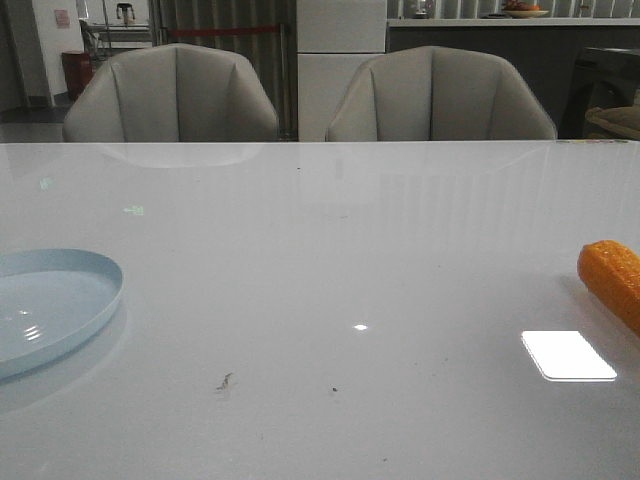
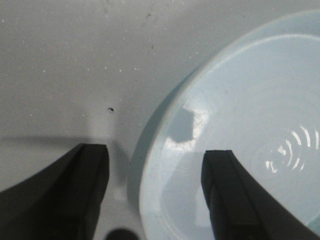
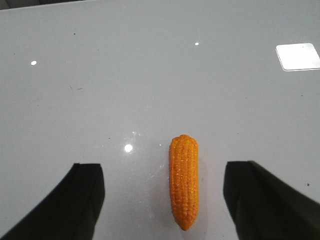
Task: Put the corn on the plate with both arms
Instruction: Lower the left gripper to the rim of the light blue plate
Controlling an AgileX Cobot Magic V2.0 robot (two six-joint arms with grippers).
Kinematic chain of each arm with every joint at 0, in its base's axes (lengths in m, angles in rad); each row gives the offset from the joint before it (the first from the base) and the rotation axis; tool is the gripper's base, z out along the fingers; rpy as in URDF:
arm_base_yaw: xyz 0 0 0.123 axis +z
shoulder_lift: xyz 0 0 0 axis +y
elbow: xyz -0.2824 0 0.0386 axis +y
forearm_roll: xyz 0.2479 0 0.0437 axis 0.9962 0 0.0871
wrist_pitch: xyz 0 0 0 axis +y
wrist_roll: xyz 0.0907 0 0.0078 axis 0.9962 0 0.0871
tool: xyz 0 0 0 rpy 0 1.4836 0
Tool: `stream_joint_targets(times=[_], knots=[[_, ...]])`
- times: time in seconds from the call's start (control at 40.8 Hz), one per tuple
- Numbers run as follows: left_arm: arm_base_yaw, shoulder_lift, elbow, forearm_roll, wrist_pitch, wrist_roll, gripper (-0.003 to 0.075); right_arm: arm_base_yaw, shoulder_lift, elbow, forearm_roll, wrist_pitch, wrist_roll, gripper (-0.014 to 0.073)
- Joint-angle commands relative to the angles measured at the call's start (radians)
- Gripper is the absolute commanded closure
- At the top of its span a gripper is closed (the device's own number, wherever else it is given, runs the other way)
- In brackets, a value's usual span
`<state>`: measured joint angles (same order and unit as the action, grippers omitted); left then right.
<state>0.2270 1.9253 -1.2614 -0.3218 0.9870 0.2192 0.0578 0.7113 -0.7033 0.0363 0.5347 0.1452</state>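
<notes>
The orange corn (image 1: 612,279) lies on the white table at the right edge of the front view, partly cut off. In the right wrist view the corn (image 3: 184,180) lies flat between my right gripper's (image 3: 165,172) wide-open fingers, untouched. The pale blue plate (image 1: 85,300) sits at the left edge of the front view, partly cut off. In the left wrist view my left gripper (image 2: 156,159) is open and empty above the plate's rim (image 2: 155,165), one finger over the table and the other over the plate. Neither arm shows in the front view.
The glossy white table (image 1: 330,260) carries a few small dark specks (image 1: 225,381) and a bright light reflection (image 1: 567,355). Two grey chairs (image 1: 170,95) stand behind the far edge.
</notes>
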Motion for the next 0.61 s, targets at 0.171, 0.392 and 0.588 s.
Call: stream_joint_targets(times=[0.171, 0.392, 0.588], knots=[[-0.005, -0.049, -0.029, -0.021, -0.024, 0.003, 0.045, -0.002, 0.001, -0.037, 0.0, -0.078, -0.001, 0.0003], [-0.005, -0.049, -0.029, -0.021, -0.037, 0.003, 0.0624, -0.002, 0.001, -0.037, 0.0, -0.078, -0.001, 0.0003], [-0.005, -0.049, -0.029, -0.021, -0.044, 0.003, 0.0624, -0.002, 0.001, -0.037, 0.0, -0.078, -0.001, 0.0003]])
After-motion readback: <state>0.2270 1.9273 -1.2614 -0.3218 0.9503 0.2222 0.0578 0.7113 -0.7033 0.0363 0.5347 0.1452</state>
